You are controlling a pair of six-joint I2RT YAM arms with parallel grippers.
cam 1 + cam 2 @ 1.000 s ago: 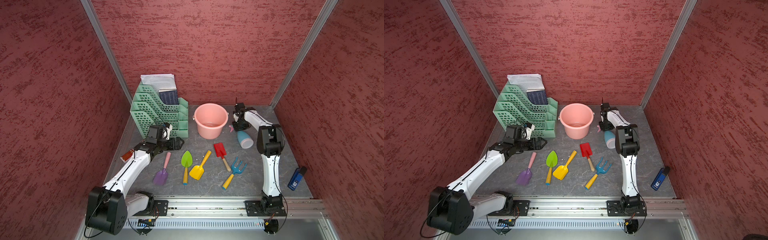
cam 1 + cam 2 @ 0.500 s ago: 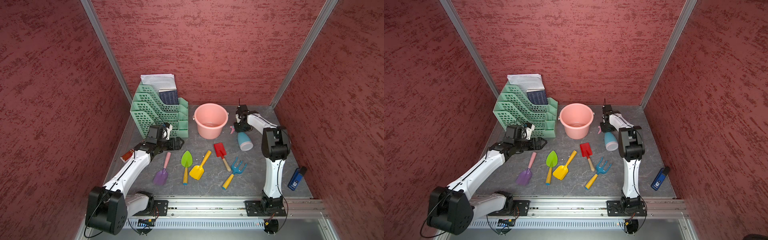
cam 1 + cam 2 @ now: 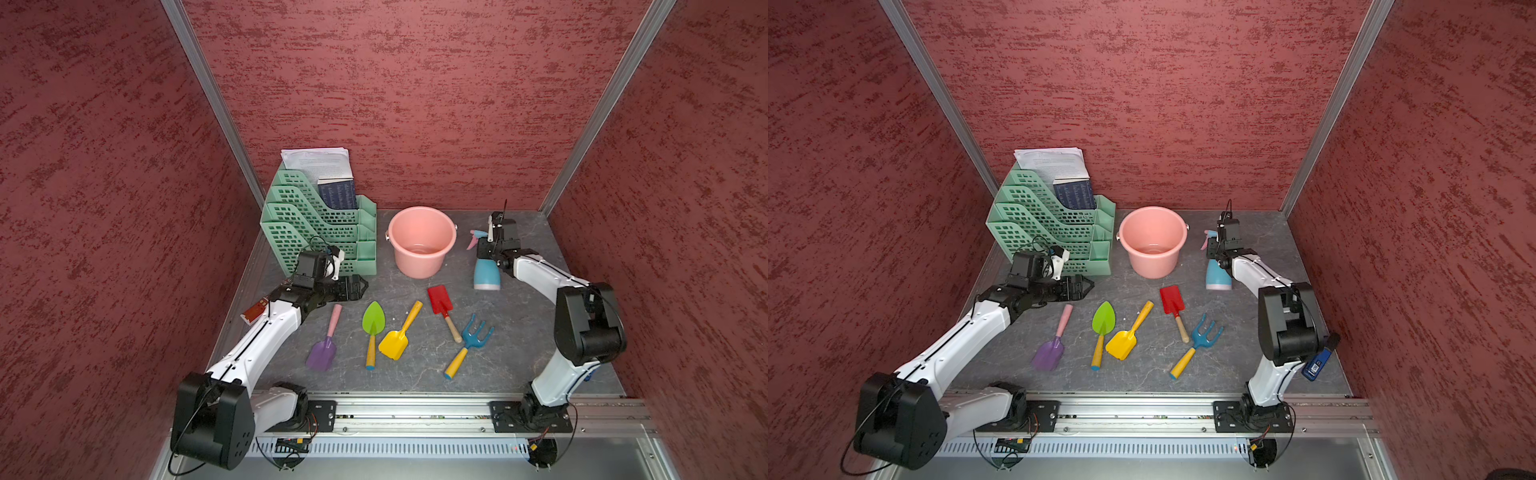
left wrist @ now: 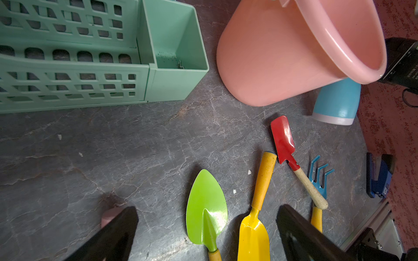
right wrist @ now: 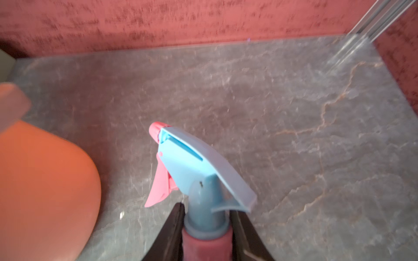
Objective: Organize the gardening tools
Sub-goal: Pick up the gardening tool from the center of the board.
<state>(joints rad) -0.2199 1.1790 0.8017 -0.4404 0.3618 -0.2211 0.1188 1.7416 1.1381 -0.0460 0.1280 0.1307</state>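
Tabletop [image 3: 419, 376]: right tool [image 5: 207, 223] tight around spray bottle [image 5: 192, 165]

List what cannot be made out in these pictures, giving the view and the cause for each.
1. Purple scoop: left wrist view, left fingers hide all but the pink handle tip.
2. Light-blue spray bottle: both top views, right arm hides its neck.
3. Pink bucket: right wrist view, blurred, cut off by the edge.
4. Book cover: both top views, print too small.
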